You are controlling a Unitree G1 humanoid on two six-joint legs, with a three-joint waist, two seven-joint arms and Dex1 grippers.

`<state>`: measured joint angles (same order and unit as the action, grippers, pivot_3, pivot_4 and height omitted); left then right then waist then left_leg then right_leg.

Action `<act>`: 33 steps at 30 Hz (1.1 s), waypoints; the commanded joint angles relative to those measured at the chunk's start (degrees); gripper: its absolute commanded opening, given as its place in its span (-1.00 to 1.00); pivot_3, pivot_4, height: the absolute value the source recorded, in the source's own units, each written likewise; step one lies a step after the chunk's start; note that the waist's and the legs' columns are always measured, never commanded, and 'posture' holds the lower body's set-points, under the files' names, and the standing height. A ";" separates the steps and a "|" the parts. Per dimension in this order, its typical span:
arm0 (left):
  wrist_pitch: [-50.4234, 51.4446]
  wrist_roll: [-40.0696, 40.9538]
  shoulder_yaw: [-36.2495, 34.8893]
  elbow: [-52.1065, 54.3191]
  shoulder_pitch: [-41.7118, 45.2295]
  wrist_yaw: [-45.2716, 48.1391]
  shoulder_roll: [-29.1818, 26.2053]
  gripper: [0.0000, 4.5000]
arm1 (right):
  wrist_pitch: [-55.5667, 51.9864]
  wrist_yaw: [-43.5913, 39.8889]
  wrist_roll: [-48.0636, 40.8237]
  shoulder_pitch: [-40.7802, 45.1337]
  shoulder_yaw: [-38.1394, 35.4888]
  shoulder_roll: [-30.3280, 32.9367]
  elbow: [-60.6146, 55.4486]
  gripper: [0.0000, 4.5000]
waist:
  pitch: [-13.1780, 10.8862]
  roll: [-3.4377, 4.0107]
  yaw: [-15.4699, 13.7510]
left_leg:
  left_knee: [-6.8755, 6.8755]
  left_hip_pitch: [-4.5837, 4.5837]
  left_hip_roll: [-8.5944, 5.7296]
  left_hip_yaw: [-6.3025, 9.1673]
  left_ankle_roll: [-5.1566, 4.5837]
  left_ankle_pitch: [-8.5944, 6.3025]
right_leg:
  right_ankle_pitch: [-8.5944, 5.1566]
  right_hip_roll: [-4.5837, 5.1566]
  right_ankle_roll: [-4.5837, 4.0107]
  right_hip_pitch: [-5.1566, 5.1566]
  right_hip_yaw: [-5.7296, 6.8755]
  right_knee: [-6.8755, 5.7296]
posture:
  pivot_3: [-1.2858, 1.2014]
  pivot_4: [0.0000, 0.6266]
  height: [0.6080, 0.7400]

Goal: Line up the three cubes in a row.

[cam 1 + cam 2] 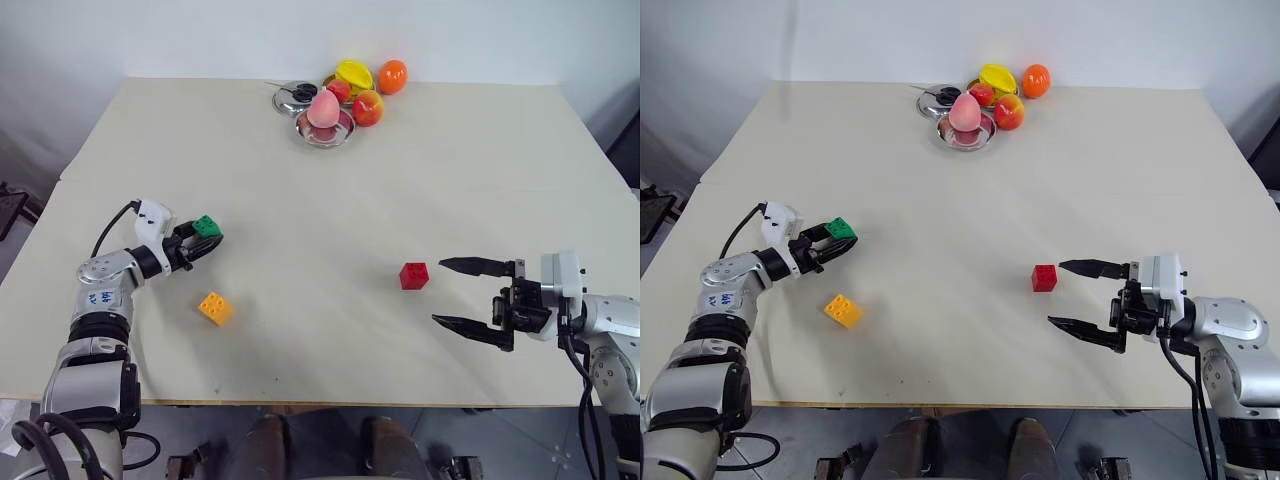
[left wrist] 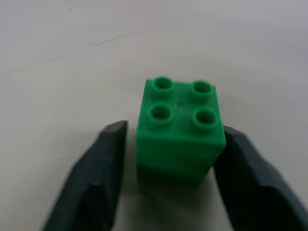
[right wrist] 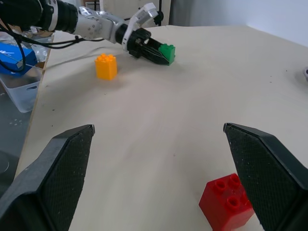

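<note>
The green cube sits on the table's left side, between the two black fingers of my left gripper. In the left wrist view the cube stands upright, studs up, and the gripper is closed in on its sides. The orange-yellow cube lies nearer the front edge, just below that gripper and apart from it. Right of centre is the red cube. My right gripper hangs just right of it, open and level, holding nothing. The red cube rests by one of its fingers.
At the back centre stand two metal bowls with toy fruits: a pink one, a yellow one and an orange one. The table's front edge runs well below the cubes.
</note>
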<state>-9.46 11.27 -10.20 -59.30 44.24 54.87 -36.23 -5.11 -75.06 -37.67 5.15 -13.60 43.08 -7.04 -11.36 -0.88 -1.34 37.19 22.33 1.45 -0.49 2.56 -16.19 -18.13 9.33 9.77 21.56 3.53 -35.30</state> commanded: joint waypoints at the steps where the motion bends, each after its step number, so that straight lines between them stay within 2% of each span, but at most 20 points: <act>1: -0.11 1.88 -0.66 2.22 1.92 5.63 -0.44 -0.34 | 0.22 0.22 -0.57 -0.77 -2.81 1.06 -1.90 1.00 | 0.00 0.00 -0.16 | 0.01 0.00 0.00 0.00 0.00 0.00 | 0.00 0.00 0.00 0.00 0.00 -0.01 | 0.03 -0.52 1.00; 5: 3.25 3.91 1.43 9.07 3.45 14.98 1.29 -0.33 | 0.03 -0.09 -0.59 -2.28 -4.91 2.33 -1.23 1.00 | -0.02 -0.03 -0.31 | 0.03 0.03 0.00 0.02 0.00 0.00 | 0.00 0.00 0.00 -0.01 0.01 -0.02 | 0.03 -0.52 1.00; 7: 3.57 2.63 6.57 16.11 5.67 19.78 4.22 -0.33 | -0.14 -0.64 -0.69 -3.62 -6.70 3.51 -0.71 1.00 | -0.03 -0.06 -0.54 | 0.07 0.04 0.00 0.01 0.00 0.00 | 0.00 0.00 0.00 -0.01 0.00 -0.02 | 0.03 -0.52 1.00; 10: 10.72 0.66 13.88 25.29 8.02 21.05 9.10 -0.33 | 0.01 -1.55 -0.43 -5.52 -8.97 4.94 0.40 1.00 | -0.04 -0.07 -1.12 | 0.15 0.08 -0.01 0.03 -0.02 0.00 | 0.05 0.00 0.05 -0.05 0.00 0.00 | 0.03 -0.52 1.00; 14: 16.74 -2.29 19.99 31.31 8.78 20.14 11.54 -0.33 | -0.73 -2.08 -0.80 -7.63 -11.07 6.27 -0.13 1.00 | -0.04 -0.07 -0.08 | 0.08 0.02 -0.01 -0.02 -0.05 -0.01 | 0.10 -0.01 0.07 -0.09 -0.03 0.12 | 0.03 -0.52 1.00; 18: 22.14 -6.01 24.33 29.20 12.45 16.10 15.56 -0.33 | -1.58 -2.84 -0.83 -9.93 -13.52 7.98 -0.34 1.00 | -0.05 -0.06 0.05 | -0.01 -0.01 0.03 -0.06 -0.05 0.00 | 0.09 -0.04 0.05 -0.04 -0.04 0.14 | 0.03 -0.52 1.00; 23: 23.33 -11.77 28.66 26.42 13.77 11.80 17.77 -0.33 | -2.25 -1.52 -1.10 -10.79 -14.75 7.95 -2.18 1.00 | -0.07 -0.09 -0.15 | 0.05 0.03 0.02 -0.04 -0.06 0.00 | 0.12 -0.04 0.06 -0.07 -0.04 0.22 | 0.03 -0.52 1.00; 33: 22.26 -13.84 30.63 20.81 14.44 11.08 21.63 -0.33 | -3.53 0.70 -1.55 -11.35 -14.60 6.92 -5.43 1.00 | -0.07 -0.09 -0.34 | 0.10 0.06 0.02 -0.02 -0.06 0.00 | 0.13 -0.04 0.05 -0.07 -0.03 0.29 | 0.03 -0.52 1.00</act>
<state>13.16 -2.36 20.40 -37.88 57.99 65.84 -15.07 -8.79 -74.58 -37.83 -5.89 -26.28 50.32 -10.97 -11.43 -0.97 -1.68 37.32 22.39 1.47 -0.51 2.50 -16.19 -18.00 9.29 9.83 21.48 3.50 -35.01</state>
